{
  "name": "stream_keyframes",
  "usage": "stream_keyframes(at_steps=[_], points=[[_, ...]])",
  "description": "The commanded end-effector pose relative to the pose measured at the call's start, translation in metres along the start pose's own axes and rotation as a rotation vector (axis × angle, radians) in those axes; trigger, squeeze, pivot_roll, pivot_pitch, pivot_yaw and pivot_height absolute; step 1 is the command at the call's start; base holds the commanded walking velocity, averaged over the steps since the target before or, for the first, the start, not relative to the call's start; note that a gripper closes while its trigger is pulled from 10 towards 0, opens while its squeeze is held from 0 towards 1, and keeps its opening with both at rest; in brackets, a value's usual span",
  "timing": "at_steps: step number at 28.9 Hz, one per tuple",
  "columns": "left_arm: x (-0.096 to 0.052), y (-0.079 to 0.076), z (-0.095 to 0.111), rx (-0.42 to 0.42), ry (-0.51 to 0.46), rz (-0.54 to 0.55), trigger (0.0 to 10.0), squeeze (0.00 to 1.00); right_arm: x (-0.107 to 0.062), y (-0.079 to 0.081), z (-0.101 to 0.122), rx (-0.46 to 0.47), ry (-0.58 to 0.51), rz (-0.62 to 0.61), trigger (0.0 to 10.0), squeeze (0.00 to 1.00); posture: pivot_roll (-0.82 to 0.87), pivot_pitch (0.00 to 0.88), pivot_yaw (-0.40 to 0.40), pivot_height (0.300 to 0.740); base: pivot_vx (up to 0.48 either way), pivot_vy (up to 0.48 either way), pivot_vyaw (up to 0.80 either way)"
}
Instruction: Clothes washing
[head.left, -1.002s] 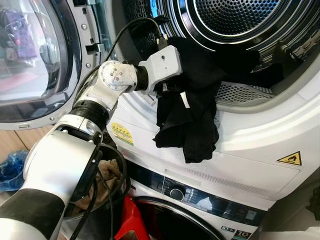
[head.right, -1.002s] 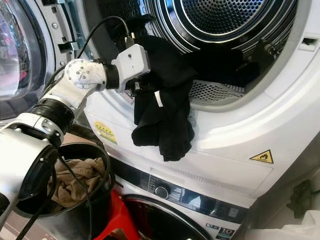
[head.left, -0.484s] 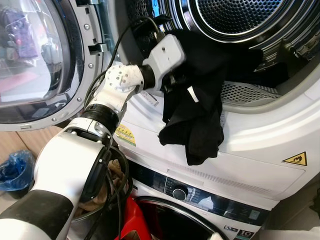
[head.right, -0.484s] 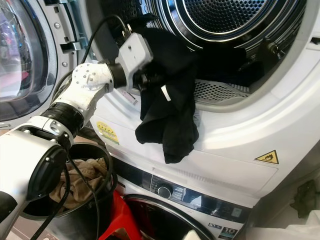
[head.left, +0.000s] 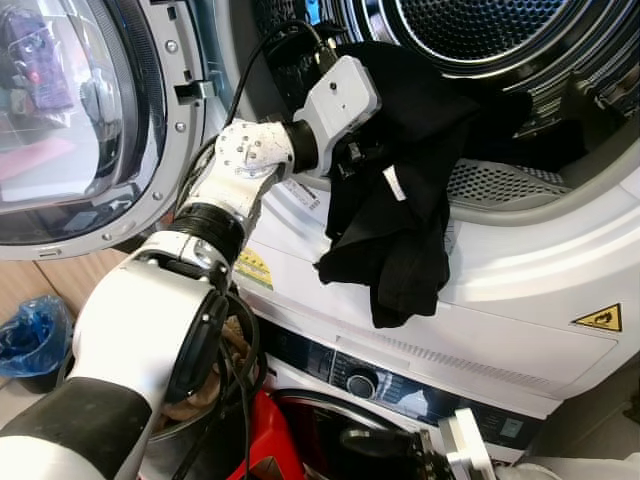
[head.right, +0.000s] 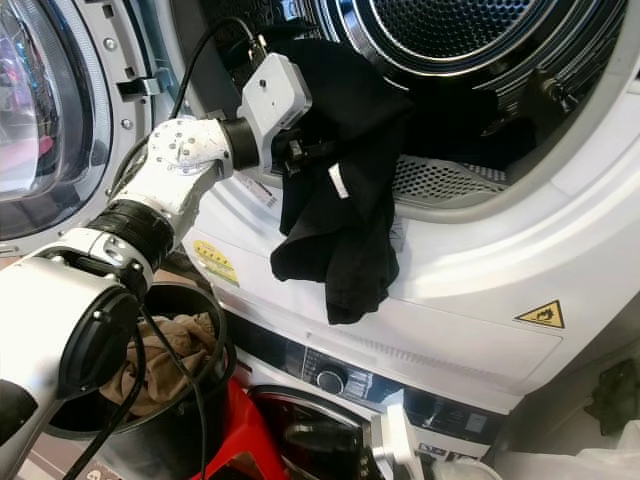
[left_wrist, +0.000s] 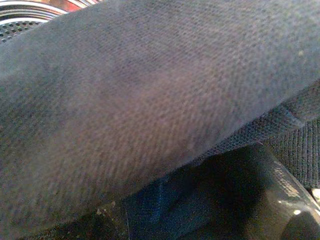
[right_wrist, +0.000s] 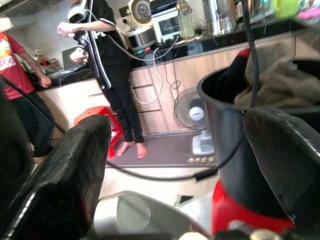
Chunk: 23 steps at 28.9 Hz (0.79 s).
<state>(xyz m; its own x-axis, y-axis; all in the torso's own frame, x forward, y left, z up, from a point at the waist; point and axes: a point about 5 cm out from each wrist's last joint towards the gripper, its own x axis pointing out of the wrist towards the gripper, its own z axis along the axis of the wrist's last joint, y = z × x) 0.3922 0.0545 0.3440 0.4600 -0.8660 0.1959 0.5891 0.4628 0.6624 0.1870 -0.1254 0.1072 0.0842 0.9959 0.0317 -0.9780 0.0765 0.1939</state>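
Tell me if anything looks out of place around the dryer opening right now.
The black garment is only half in: it hangs over the drum opening's lower rim and down the white front panel. The left gripper is pressed into it, its jaws buried in the cloth.

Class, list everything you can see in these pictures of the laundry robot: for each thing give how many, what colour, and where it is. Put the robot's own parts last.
Black garment: one, draped over the drum opening's lower rim.
Upper machine: one, white, drum open.
Its door: one, glass with grey rim, swung open at left.
Warning sticker: one, yellow triangle, upper machine's front.
Lower machine: one, dark control panel with a dial.
Black bucket: one, holds beige cloth, lower left.
Red object: one, beside the bucket.
Blue bag: one, on the floor at left.
People: two, one in black, one in red, by kitchen counters.
Fan: one, white, on that floor.
Left gripper: at the garment, fingers hidden.
Right gripper: black fingers apart, low.
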Motion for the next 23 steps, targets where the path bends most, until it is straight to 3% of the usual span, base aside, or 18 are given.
stream_keyframes(at_steps=[1, 4, 5, 8, 15, 19, 23], points=[[-0.001, 0.000, 0.000, -0.004, -0.001, -0.013, 10.0, 0.00, 0.011, -0.013, 0.024, -0.134, -0.040, -0.088, 10.0, 0.00, -0.07, 0.028, 0.047, 0.740, 0.000, 0.000, 0.00], [-0.001, -0.002, -0.001, -0.010, 0.000, -0.025, 10.0, 0.00, 0.033, -0.028, 0.043, -0.224, -0.093, -0.162, 10.0, 0.00, -0.07, 0.026, 0.047, 0.740, 0.000, 0.000, 0.00], [-0.001, -0.002, -0.001, -0.010, 0.000, -0.025, 10.0, 0.00, 0.033, -0.028, 0.043, -0.224, -0.093, -0.162, 10.0, 0.00, -0.07, 0.026, 0.047, 0.740, 0.000, 0.000, 0.00], [0.000, -0.004, -0.002, -0.011, -0.003, -0.036, 10.0, 0.00, 0.055, -0.022, 0.055, -0.252, -0.141, -0.103, 10.0, 0.00, -0.06, 0.017, 0.047, 0.740, 0.000, 0.000, 0.00], [0.001, -0.005, -0.001, -0.012, -0.010, -0.049, 10.0, 0.00, 0.065, -0.012, 0.061, -0.284, -0.150, -0.049, 10.0, 0.00, -0.06, 0.008, 0.045, 0.740, 0.000, 0.000, 0.00], [0.001, -0.006, -0.001, -0.010, -0.013, -0.058, 10.0, 0.00, 0.079, -0.038, 0.079, -0.475, -0.116, -0.264, 10.0, 0.00, -0.06, 0.000, 0.044, 0.740, 0.000, 0.000, 0.00], [0.002, -0.006, 0.000, -0.009, -0.015, -0.064, 10.0, 0.00, 0.085, -0.044, 0.085, -0.542, -0.114, -0.321, 10.0, 0.00, -0.05, 0.001, 0.044, 0.740, 0.000, 0.000, 0.00]])
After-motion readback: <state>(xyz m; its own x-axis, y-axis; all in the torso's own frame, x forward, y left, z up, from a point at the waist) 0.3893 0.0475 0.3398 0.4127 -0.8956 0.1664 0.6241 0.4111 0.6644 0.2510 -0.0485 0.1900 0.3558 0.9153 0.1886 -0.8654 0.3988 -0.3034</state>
